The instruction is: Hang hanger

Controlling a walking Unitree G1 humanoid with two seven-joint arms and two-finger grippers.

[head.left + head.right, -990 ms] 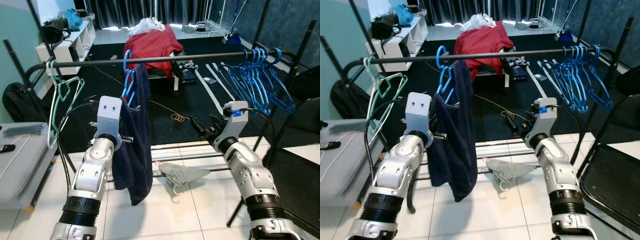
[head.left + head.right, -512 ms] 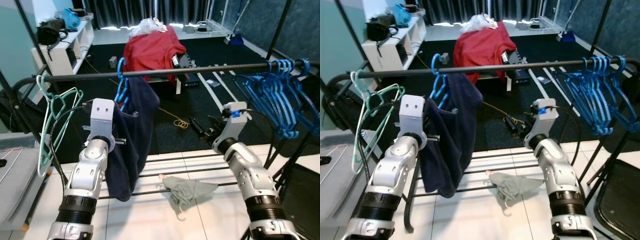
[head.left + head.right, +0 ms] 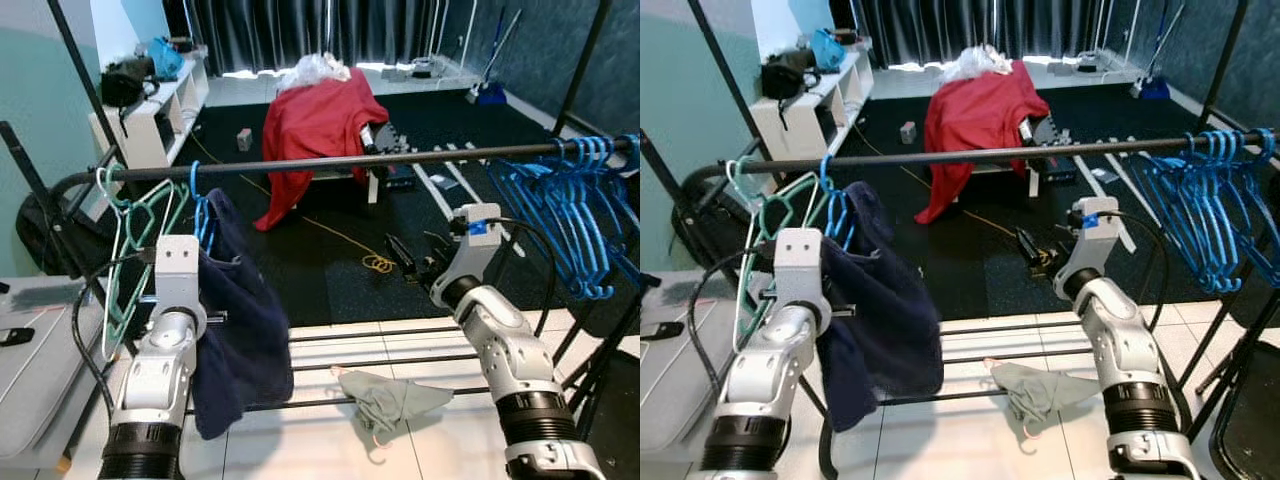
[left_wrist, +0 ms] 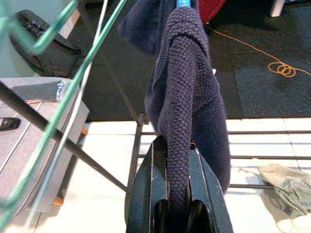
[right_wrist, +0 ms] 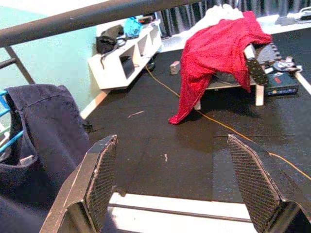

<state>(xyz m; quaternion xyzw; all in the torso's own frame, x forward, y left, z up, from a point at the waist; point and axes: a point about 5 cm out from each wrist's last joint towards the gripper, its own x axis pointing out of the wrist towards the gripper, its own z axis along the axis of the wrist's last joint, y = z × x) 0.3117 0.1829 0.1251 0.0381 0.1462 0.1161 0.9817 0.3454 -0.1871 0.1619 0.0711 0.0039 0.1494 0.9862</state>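
The blue hanger [image 3: 201, 215] carrying the dark blue garment [image 3: 238, 330] already hooks over the black rail [image 3: 330, 162], just beside the green hangers [image 3: 130, 235], so the load seems to hang from the bar rather than the arm; the left gripper [image 4: 178, 191] sits low with its fingers pinched shut on a fold of the knitted cloth, probably steadying it while the hook settles. The right gripper [image 5: 181, 179] is held in front of the rack with its fingers spread wide and nothing between them, apparently kept free; a grey garment [image 3: 393, 398] lies on the tiled floor under the rail.
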